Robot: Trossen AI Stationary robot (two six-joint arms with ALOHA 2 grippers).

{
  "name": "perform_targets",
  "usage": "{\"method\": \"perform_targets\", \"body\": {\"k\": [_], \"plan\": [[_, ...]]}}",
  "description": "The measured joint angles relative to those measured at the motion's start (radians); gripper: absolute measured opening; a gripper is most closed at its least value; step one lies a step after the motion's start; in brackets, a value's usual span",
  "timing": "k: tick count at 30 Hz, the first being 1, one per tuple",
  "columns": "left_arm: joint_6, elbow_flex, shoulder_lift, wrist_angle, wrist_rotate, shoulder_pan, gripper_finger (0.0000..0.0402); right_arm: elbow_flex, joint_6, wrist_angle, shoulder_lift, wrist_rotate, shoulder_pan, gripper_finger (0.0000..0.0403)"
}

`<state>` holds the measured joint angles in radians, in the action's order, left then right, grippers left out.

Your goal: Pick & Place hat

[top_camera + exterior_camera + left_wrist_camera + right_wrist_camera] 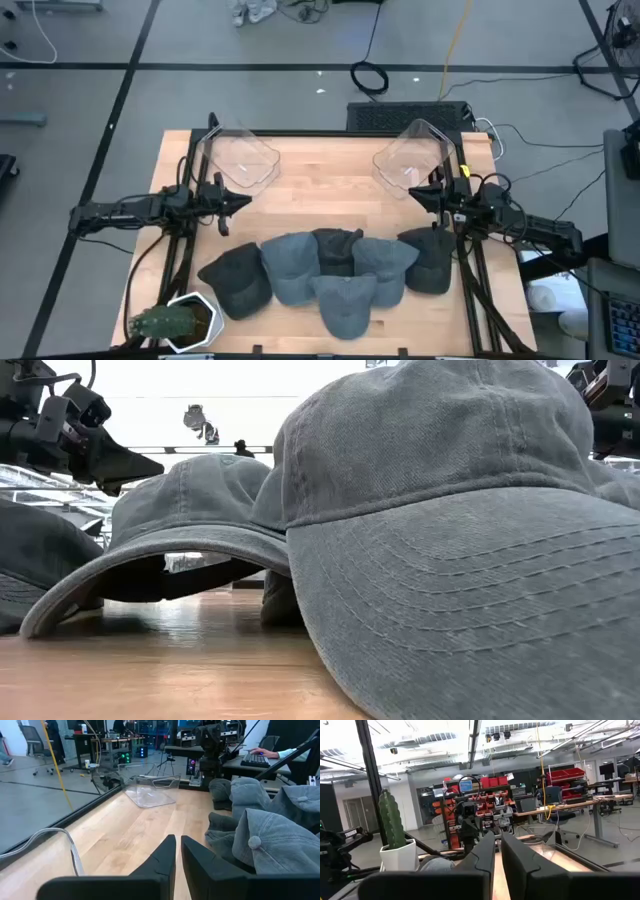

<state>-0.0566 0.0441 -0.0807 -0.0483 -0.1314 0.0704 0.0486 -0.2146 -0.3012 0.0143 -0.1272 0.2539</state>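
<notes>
Hats (335,275) sit clustered at lower centre of your worktop (320,195): soft, light, floppy crowns, so pinch a stiffer brim. Left hand (243,203) and right hand (418,192) hover apart, each shut, empty.

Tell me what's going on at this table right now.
Nothing is being handled yet. Several caps lie bunched along the near side of the wooden table, and two clear bins sit empty at the far side. The left claw and right claw are both shut, holding nothing, hovering at opposite edges. A potted cactus stands at one corner.
</notes>
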Motion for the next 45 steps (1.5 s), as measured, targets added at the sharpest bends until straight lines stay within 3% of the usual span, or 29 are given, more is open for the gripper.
{"method": "perform_targets", "body": {"k": [23,27,33,39,42,45], "plan": [[0.0,0.0,0.0,0.0,0.0,0.0,0.0037,0.0,-0.003,-0.019,0.0,0.002,0.0,0.0026],[0.0,0.0,0.0,0.0,0.0,0.0,0.0037,0.001,-0.034,-0.058,0.001,-0.003,0.0,0.0064],[0.0,0.0,0.0,0.0,0.0,0.0,0.0037,0.027,-0.047,-0.09,0.067,-0.003,-0.026,0.0158],[0.0,0.0,0.0,0.0,0.0,0.0,0.0037,0.14,-0.015,-0.098,0.254,-0.005,-0.155,0.0248],[0.0,0.0,0.0,0.0,0.0,0.0,0.0037,0.224,-0.006,-0.036,0.39,0.003,-0.261,0.0265],[0.0,0.0,0.0,0.0,0.0,0.0,0.0037,0.353,0.035,0.153,0.523,0.102,-0.357,0.0265]]}}
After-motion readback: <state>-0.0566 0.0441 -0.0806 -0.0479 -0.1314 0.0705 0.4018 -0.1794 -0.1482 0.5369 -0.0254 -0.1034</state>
